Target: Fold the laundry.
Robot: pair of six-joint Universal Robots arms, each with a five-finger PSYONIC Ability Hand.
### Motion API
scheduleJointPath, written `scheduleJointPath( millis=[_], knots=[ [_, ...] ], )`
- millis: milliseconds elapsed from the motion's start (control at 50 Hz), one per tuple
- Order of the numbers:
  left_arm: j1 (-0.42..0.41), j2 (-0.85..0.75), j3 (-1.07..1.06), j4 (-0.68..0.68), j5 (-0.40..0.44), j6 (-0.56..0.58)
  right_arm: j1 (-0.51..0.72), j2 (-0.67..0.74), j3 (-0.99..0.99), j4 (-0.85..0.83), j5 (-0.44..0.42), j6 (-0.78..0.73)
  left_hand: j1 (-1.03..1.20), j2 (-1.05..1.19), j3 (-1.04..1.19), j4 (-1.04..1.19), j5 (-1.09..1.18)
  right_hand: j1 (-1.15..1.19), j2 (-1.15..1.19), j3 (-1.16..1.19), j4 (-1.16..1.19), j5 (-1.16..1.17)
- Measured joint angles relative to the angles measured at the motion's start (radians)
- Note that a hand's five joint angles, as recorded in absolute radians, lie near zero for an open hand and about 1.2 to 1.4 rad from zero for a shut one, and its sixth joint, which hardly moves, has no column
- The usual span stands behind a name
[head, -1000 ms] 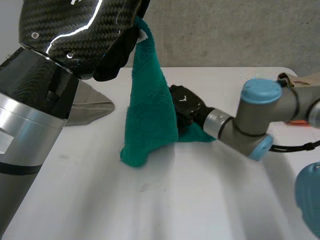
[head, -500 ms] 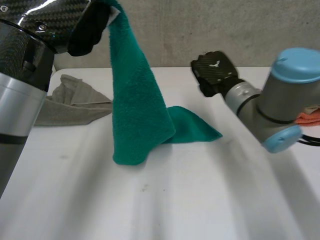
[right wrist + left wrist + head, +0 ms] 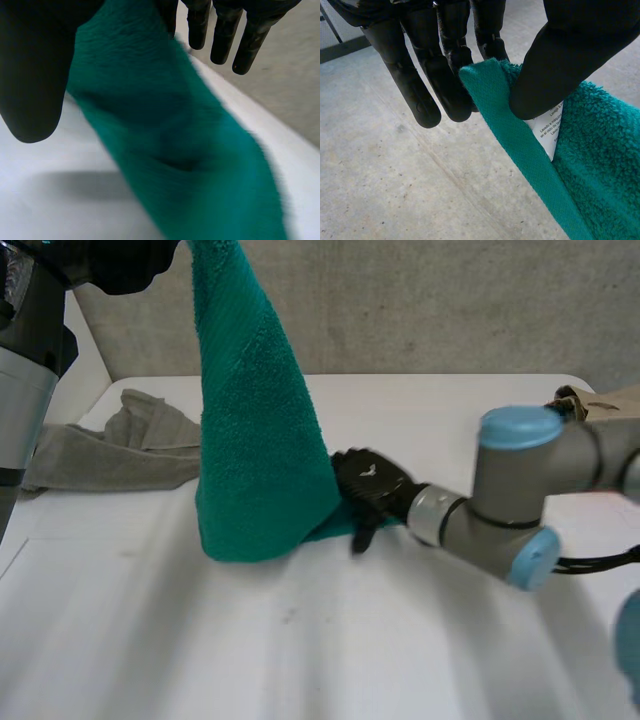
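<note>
Nearest, the front of the white worktop is bare. Approx. in the middle, the teal towel is held up like a tall cone: its lower part rests bunched on the worktop and the rest hangs from above. The right hand is placed at the towel's lower edge. In the right wrist view the cloth runs between thumb and straight fingers, which are spread wide, w/o any pinch. Higher up, one corner, by the care label, is pinched by the left hand between thumb and fingers. Farther back a grey cloth lies crumpled. It is judged that no fold is made yet, i.e. the task is near its beginning: the towel is to be spread first, and the grey cloth is left.
</note>
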Motion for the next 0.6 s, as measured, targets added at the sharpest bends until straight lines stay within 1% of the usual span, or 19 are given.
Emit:
scheduleJointPath(
  millis=[60,80,100,120,140,160,200,220,240,260,280,320,340,360,400,480,560,580,600],
  knots=[
    [-0.001,-0.004,0.004,0.0,-0.004,-0.002,0.04,0.055,-0.039,-0.018,0.0,0.078,0.0,0.0,0.0,0.0,0.0,0.0,0.0,0.0,0.0,0.0],
    [-0.001,-0.006,0.004,0.0,-0.005,-0.003,0.051,0.07,-0.052,-0.032,0.007,0.103,0.0,0.0,0.0,0.0,0.0,0.172,0.154,0.156,0.154,0.152],
    [-0.001,-0.008,0.004,0.0,-0.006,-0.003,0.059,0.079,-0.062,-0.046,0.015,0.122,0.0,0.0,0.0,0.0,0.0,0.356,0.368,0.344,0.341,0.33],
    [-0.001,-0.011,0.003,0.0,-0.007,-0.002,0.068,0.09,-0.074,-0.066,0.029,0.146,0.0,0.0,0.0,0.0,0.0,0.468,0.503,0.497,0.489,0.471],
    [-0.001,-0.013,0.002,0.0,-0.007,-0.002,0.074,0.095,-0.084,-0.089,0.053,0.165,0.0,0.0,0.0,0.0,0.0,0.539,0.618,0.611,0.58,0.558],
    [0.0,-0.016,0.001,0.001,-0.007,-0.002,0.078,0.095,-0.094,-0.116,0.089,0.182,0.0,0.0,0.0,0.0,0.0,0.717,0.834,0.826,0.811,0.776],
    [0.001,-0.022,0.0,0.002,-0.008,-0.001,0.081,0.085,-0.107,-0.164,0.167,0.205,0.0,0.0,0.0,0.0,0.0,0.787,0.945,0.94,0.923,0.884],
    [0.001,-0.022,0.0,0.002,-0.008,-0.001,0.081,0.085,-0.107,-0.164,0.167,0.205,0.0,0.0,0.0,0.0,0.0,0.787,0.945,0.94,0.923,0.884],
    [0.004,-0.029,-0.001,0.003,-0.008,-0.001,0.081,0.075,-0.112,-0.188,0.213,0.212,0.0,0.0,0.0,0.0,0.0,0.792,0.958,0.964,0.946,0.903],
    [0.006,-0.035,-0.001,0.005,-0.009,-0.001,0.078,0.044,-0.121,-0.239,0.317,0.22,0.0,0.0,0.0,0.0,0.0,0.792,0.96,0.969,0.953,0.908],
    [0.008,-0.041,0.0,0.006,-0.009,-0.001,0.076,0.022,-0.123,-0.265,0.374,0.22,0.0,0.0,0.0,0.0,0.0,0.792,0.96,0.969,0.955,0.916],
    [0.014,-0.055,0.001,0.008,-0.013,-0.001,0.07,-0.015,-0.121,-0.291,0.439,0.202,0.0,0.0,0.0,0.0,0.0,0.792,0.96,0.969,0.955,0.917],
    [0.018,-0.062,0.003,0.009,-0.017,-0.001,0.067,-0.026,-0.119,-0.297,0.451,0.193,0.0,0.0,0.0,0.0,0.0,0.792,0.96,0.969,0.955,0.917],
    [0.023,-0.071,0.004,0.01,-0.023,-0.001,0.059,-0.061,-0.108,-0.305,0.475,0.159,0.0,0.0,0.0,0.0,0.0,0.792,0.96,0.969,0.956,0.918],
    [0.037,-0.092,0.009,0.013,-0.038,-0.001,0.043,-0.121,-0.076,-0.311,0.498,0.088,0.0,0.0,0.0,0.0,0.0,0.792,0.96,0.969,0.956,0.918],
    [0.067,-0.149,0.019,0.021,-0.072,-0.001,0.017,-0.244,0.018,-0.309,0.514,-0.066,0.0,0.0,0.0,0.0,0.0,0.792,0.96,0.969,0.956,0.918],
    [0.085,-0.214,0.026,0.032,-0.092,-0.001,0.005,-0.346,0.133,-0.3,0.519,-0.2,0.0,0.0,0.0,0.0,0.0,0.792,0.96,0.969,0.956,0.919],
    [0.09,-0.247,0.027,0.037,-0.097,-0.001,0.002,-0.402,0.218,-0.289,0.526,-0.272,0.0,0.0,0.0,0.0,0.0,0.792,0.96,0.969,0.956,0.919],
    [0.094,-0.273,0.028,0.041,-0.1,-0.001,0.002,-0.425,0.258,-0.282,0.532,-0.299,0.0,0.0,0.0,0.0,0.0,0.792,0.96,0.969,0.956,0.919]
  ],
)
